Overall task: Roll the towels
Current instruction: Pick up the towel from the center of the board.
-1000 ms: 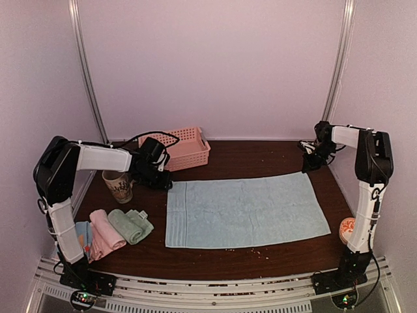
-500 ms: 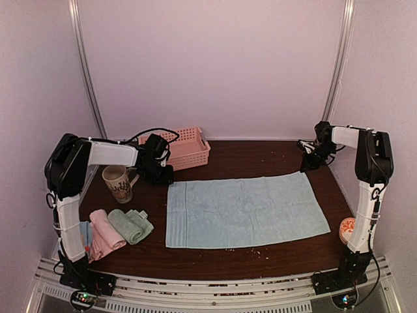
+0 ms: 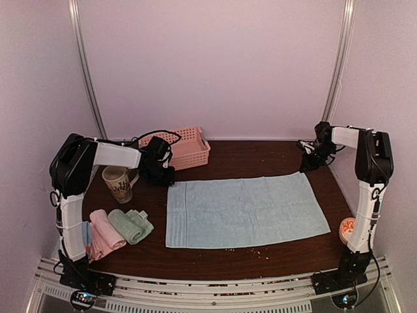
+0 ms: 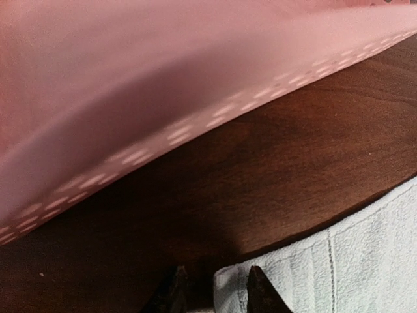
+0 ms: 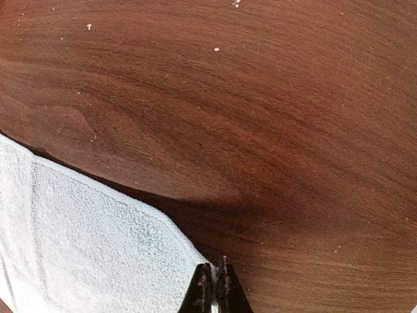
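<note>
Dark table (image 3: 260, 156), pale wall (image 3: 215, 65) beyond. Left tool (image 4: 217, 285) apart astride light blue towel (image 3: 244, 208) corner; right tool (image 5: 215, 279) pinches another.

The light blue towel (image 3: 244, 210) is plain, with a stitched band of the same shade near its short edges; in the wrist views it looks almost white. Around it the table (image 3: 260, 156) is dark reddish-brown wood with flowing grain and pale specks. Beyond the towel's far left corner the basket (image 3: 186, 147) is pink, pierced by rows of small slots. Left of the towel, the mug (image 3: 119, 184) is cream with dark markings. Nearby lie a pink rolled towel (image 3: 106, 228) and a sage green rolled towel (image 3: 130, 225), both plain.
</note>
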`<state>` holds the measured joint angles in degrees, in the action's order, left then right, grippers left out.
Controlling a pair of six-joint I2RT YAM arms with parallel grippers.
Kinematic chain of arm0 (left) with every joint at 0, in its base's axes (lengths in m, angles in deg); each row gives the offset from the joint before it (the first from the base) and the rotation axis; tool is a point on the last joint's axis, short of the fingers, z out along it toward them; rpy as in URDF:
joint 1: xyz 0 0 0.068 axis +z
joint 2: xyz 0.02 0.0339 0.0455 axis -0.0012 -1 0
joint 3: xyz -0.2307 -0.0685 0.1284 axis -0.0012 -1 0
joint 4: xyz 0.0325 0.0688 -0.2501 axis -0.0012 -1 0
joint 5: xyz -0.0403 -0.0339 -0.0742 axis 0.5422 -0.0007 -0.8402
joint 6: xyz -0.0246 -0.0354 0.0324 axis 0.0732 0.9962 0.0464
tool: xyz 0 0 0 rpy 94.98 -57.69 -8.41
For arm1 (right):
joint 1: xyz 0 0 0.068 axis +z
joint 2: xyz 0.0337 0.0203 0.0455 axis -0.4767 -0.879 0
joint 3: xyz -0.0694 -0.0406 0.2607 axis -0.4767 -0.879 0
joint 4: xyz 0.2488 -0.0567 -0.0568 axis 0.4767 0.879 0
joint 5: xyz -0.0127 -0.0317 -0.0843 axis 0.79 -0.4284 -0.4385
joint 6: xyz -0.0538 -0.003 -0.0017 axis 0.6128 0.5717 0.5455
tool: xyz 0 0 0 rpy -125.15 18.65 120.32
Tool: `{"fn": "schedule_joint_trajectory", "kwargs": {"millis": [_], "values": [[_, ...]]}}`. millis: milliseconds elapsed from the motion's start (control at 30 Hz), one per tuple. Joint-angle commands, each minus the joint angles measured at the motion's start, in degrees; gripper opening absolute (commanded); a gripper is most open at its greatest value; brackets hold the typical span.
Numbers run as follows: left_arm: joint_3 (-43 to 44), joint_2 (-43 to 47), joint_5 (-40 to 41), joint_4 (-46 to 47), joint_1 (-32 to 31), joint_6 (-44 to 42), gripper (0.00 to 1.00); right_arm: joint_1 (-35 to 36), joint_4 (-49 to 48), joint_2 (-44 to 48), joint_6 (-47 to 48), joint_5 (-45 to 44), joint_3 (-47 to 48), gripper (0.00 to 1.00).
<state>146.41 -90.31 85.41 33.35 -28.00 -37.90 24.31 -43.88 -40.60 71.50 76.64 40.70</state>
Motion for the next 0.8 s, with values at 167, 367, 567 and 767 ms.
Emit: {"fn": "schedule_joint_trajectory", "kwargs": {"millis": [167, 367, 567, 767], "values": [[0.55, -2.14, -3.55, 2.15, 0.4, -0.31, 0.18, -0.21, -0.53, 1.19, -0.82, 0.53, -0.63, 0.0], [0.15, -2.1, -4.26, 2.23, 0.46, -0.57, 0.11, -0.22, -0.38, 0.79, -0.91, 0.69, -0.54, 0.0], [-0.09, -0.15, -2.54, 2.14, 0.45, -1.43, 0.0, -0.23, -0.15, 1.05, -0.89, 0.64, -0.25, 0.0], [0.16, 6.09, 3.94, 2.4, 0.57, -4.12, 0.0, -0.23, 0.14, 2.27, -1.35, 1.31, 2.39, 0.0]]}}
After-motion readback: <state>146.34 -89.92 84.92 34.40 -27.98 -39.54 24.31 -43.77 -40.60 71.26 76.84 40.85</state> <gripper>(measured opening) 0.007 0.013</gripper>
